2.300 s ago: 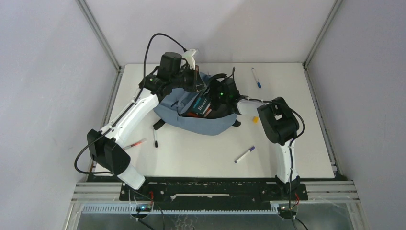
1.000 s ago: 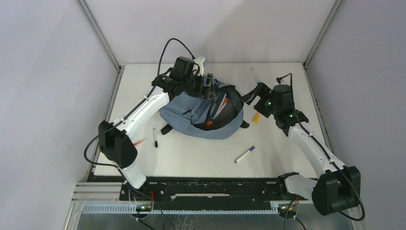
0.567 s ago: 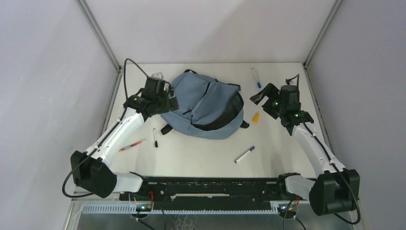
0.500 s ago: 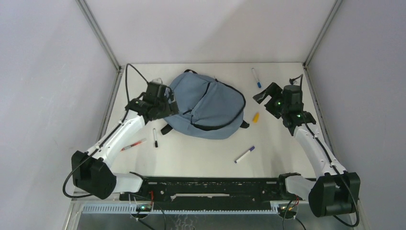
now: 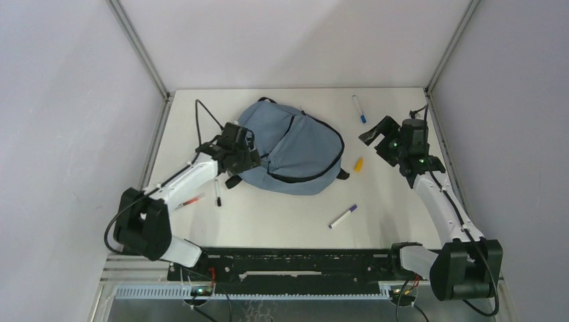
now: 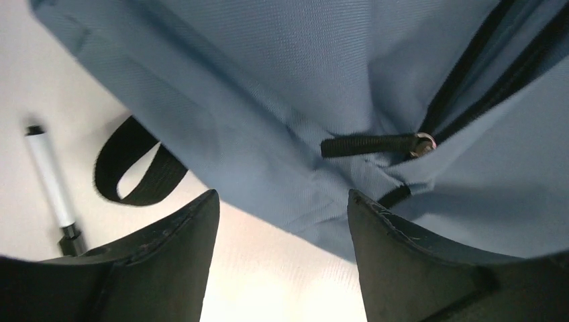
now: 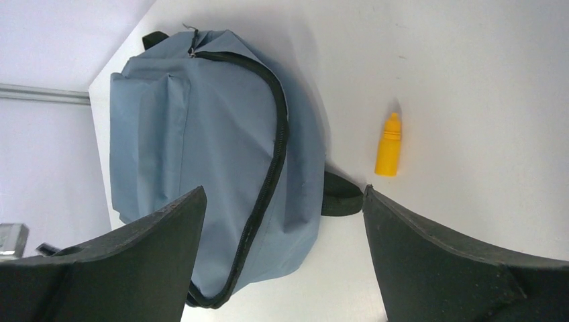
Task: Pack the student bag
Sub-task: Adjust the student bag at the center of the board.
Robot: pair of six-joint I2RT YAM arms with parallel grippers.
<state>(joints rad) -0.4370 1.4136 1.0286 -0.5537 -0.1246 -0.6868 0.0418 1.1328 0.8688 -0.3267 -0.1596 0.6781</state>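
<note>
The student bag [image 5: 292, 144] lies flat at the table's middle back, grey-blue, with its black zipper [image 7: 272, 168] closed along the curve. My left gripper [image 5: 251, 161] sits low at the bag's near-left edge and is open. Bare table shows between its fingers [image 6: 282, 225], and the fabric's edge and a black zipper pull [image 6: 369, 144] lie just ahead. My right gripper [image 5: 377, 136] hovers open to the right of the bag, holding nothing. In its wrist view the bag [image 7: 201, 147] lies ahead of the open gripper [image 7: 282, 208].
A small yellow bottle [image 5: 358, 164] lies just right of the bag. A blue-capped marker [image 5: 359, 109] is at the back. Nearer the front lie a purple marker [image 5: 343, 216], a black-capped marker [image 5: 217, 192] and a red pen [image 5: 188, 201]. A black strap loop [image 6: 131, 171] pokes out at the bag's left.
A second ago the bag gaped open with books showing; now it lies flat and zipped. My left gripper moved from the bag's top to its near-left edge. The right gripper moved well to the right, away from the bag.
</note>
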